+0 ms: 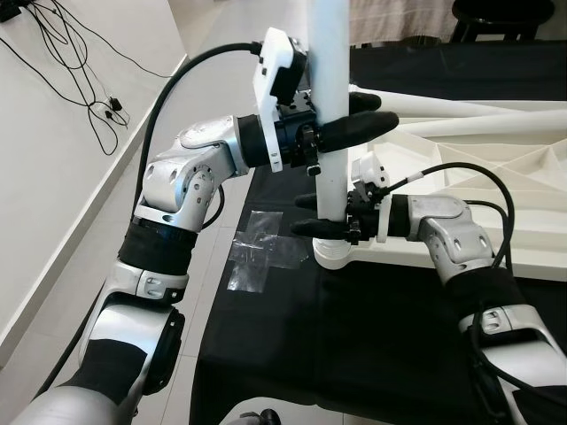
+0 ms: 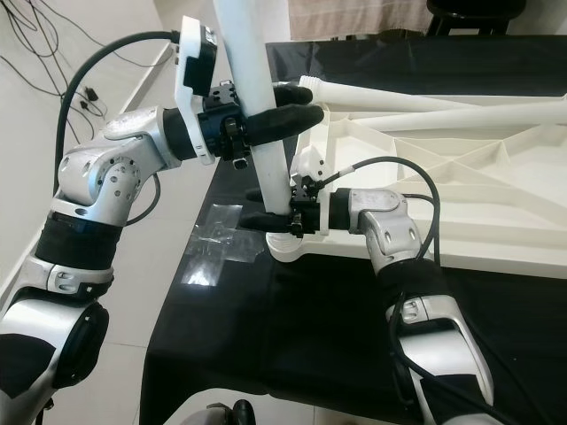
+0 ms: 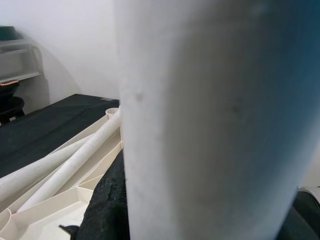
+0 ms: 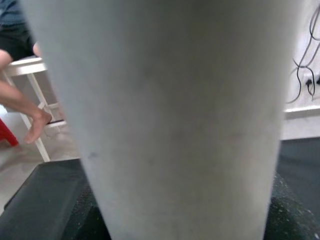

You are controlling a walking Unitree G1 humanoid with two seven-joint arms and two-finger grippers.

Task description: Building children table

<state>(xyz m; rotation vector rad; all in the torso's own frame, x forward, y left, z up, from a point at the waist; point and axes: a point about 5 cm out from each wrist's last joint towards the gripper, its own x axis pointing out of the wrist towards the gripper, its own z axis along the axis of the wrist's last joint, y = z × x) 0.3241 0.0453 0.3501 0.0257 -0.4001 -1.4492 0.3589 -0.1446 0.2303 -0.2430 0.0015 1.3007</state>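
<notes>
Now both end effectors are clamped on the upright white leg (image 1: 332,106): the left end effector (image 1: 347,119) high on it, the right end effector (image 1: 321,215) low, just above the corner socket (image 1: 334,255) of the upturned white table frame (image 1: 496,177), which lies on the black-covered tabletop (image 1: 354,336) at its left edge. Probably the leg is only partly seated; the joint is hidden. Keep it plumb, press straight down, and let the lower grip steady the socket. Spare legs (image 2: 425,102) lie across the frame.

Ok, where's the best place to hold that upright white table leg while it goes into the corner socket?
On the leg's round shaft, from the side. It stands upright, so fingers wrap across it: the left gripper high, the right gripper low, just above the socket.
</notes>
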